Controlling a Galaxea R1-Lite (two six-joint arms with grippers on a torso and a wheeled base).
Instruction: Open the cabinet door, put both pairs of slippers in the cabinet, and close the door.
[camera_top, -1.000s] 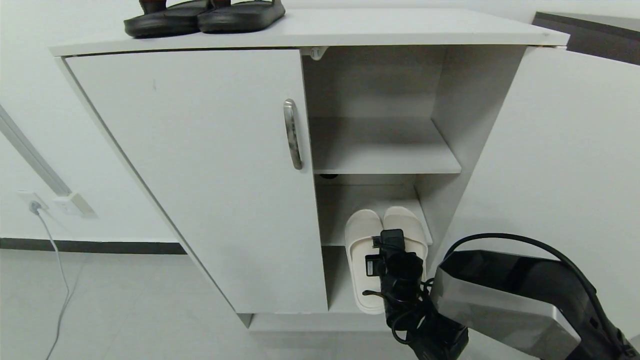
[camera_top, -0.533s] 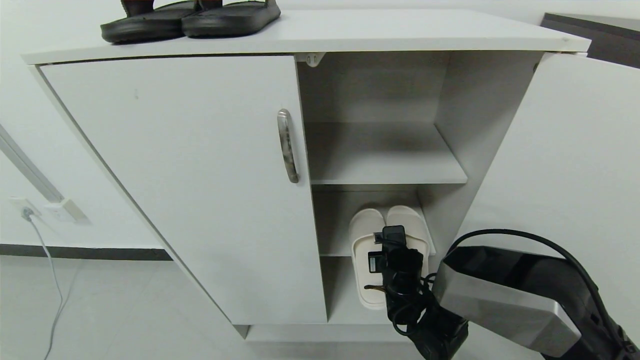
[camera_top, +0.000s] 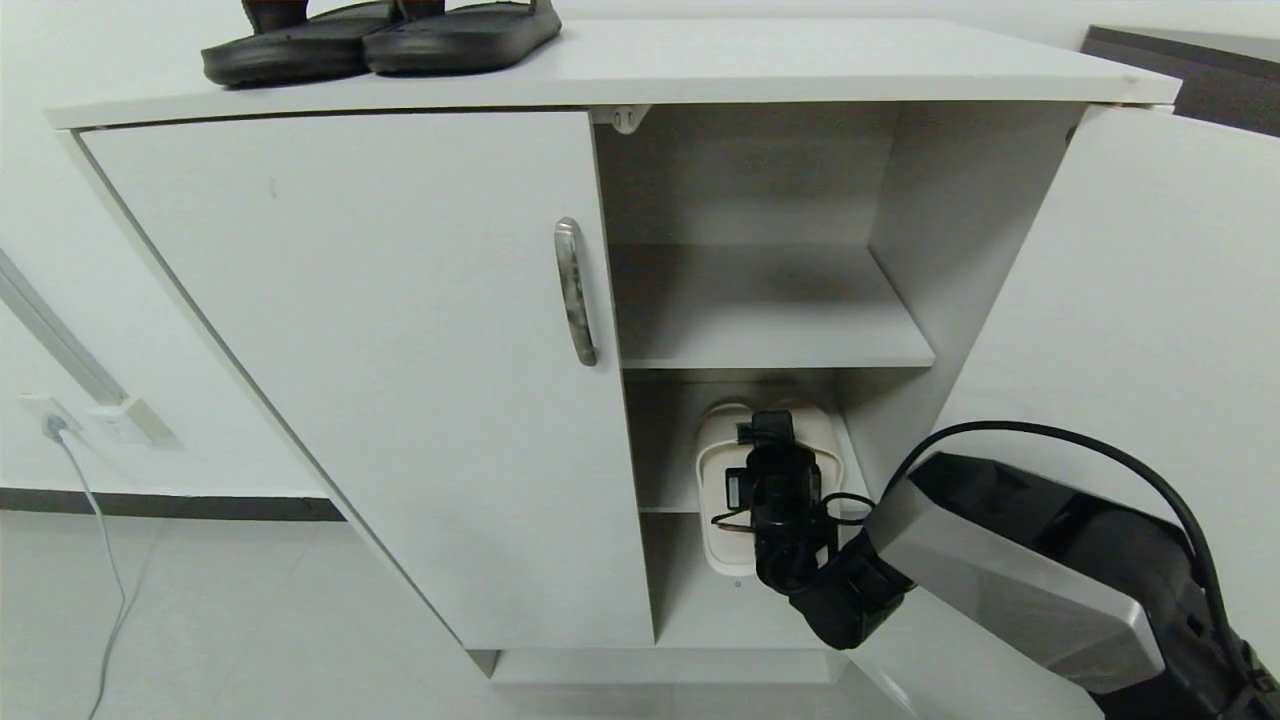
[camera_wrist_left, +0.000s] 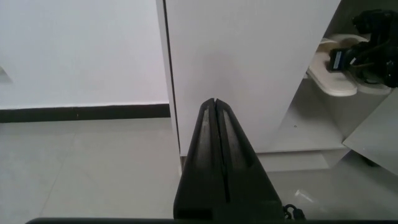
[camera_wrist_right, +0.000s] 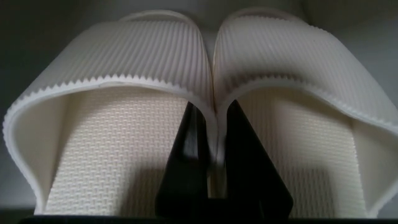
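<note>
The white cabinet (camera_top: 350, 350) has its left door shut and its right door (camera_top: 1130, 300) swung wide. A pair of white slippers (camera_top: 712, 480) lies side by side on the lower shelf, heels sticking out over its front edge. My right gripper (camera_top: 766, 432) is shut on their two inner side walls, seen close up as black fingers (camera_wrist_right: 189, 155) pinching the ribbed slippers (camera_wrist_right: 118, 124). A pair of black slippers (camera_top: 380, 40) rests on the cabinet top at the left. My left gripper (camera_wrist_left: 214, 102) is shut and holds nothing, low before the shut left door.
The middle shelf (camera_top: 760, 310) is bare. A metal handle (camera_top: 572, 290) runs down the shut door's right edge. A wall socket with a cable (camera_top: 50, 425) sits at the left, above pale floor tiles.
My right gripper has pushed the white slippers farther into the cabinet along the lower shelf. The head camera shifted a little early on. The black slippers and left arm stayed put.
</note>
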